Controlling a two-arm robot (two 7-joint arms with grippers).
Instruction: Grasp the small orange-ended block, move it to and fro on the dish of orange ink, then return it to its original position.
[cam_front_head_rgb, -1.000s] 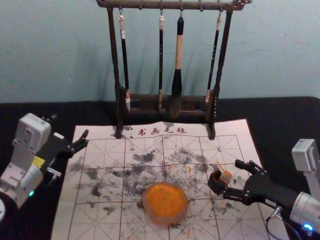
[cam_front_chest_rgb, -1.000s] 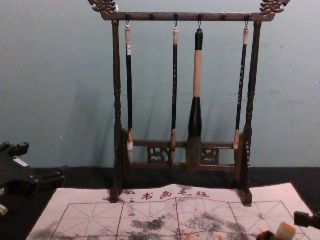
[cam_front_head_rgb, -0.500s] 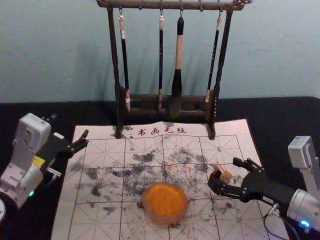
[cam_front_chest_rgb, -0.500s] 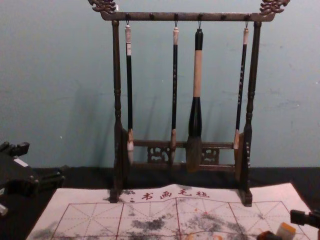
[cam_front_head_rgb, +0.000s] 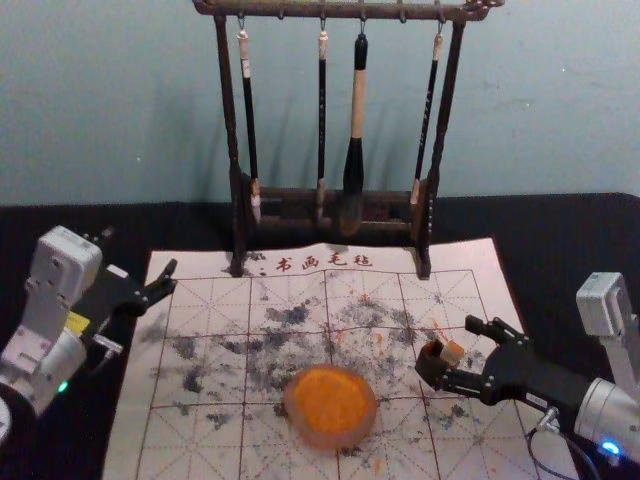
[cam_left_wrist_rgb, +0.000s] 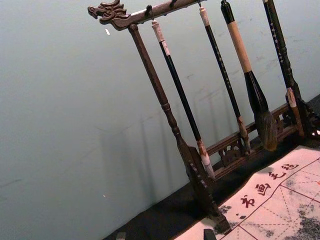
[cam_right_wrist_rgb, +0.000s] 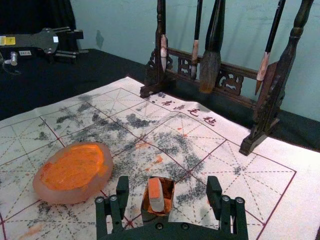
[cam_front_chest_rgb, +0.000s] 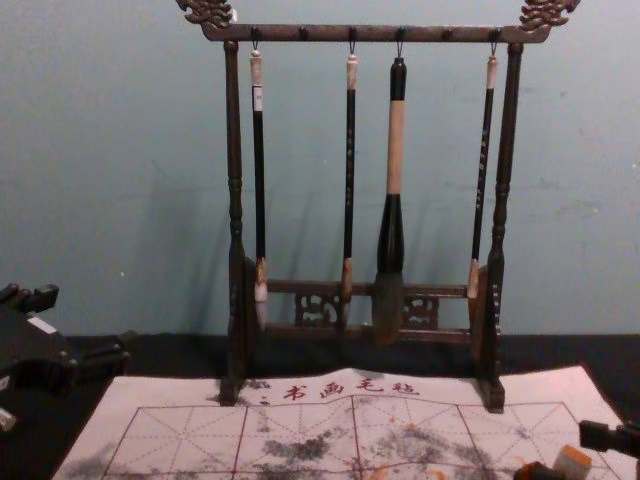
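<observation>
The right gripper's fingers (cam_right_wrist_rgb: 122, 192) stand spread wide, one on either side of the orange-ended block (cam_right_wrist_rgb: 155, 196), and have hold of nothing. The right gripper (cam_front_head_rgb: 462, 355) is at the right part of the felt mat (cam_front_head_rgb: 210, 440), reaching inward, and the step in hand looks to be lining up on the block. The block is in the gap, touching neither finger, and seems nearer the one on the dish side; a slight shift that way, made before closing, should centre it and let both pads meet it together. It stands with its orange end up in the small dark box (cam_front_head_rgb: 431, 364); how deep it sits, I cannot tell. The grip is best taken on the pale sides below the orange face, level and gentle, since a finger coming in low could catch the box wall and tip it. A straight lift clear of the rim should follow, with the box's place kept in mind for the return.

Beyond the box, toward the middle of the mat, is the dish of orange ink (cam_front_head_rgb: 330, 403), well apart from the block; the rubbing is not yet done. The brush rack (cam_front_head_rgb: 330, 195) stands behind. The left gripper (cam_front_head_rgb: 140, 251) is parked at the mat's left edge, its fingers parted and empty.
</observation>
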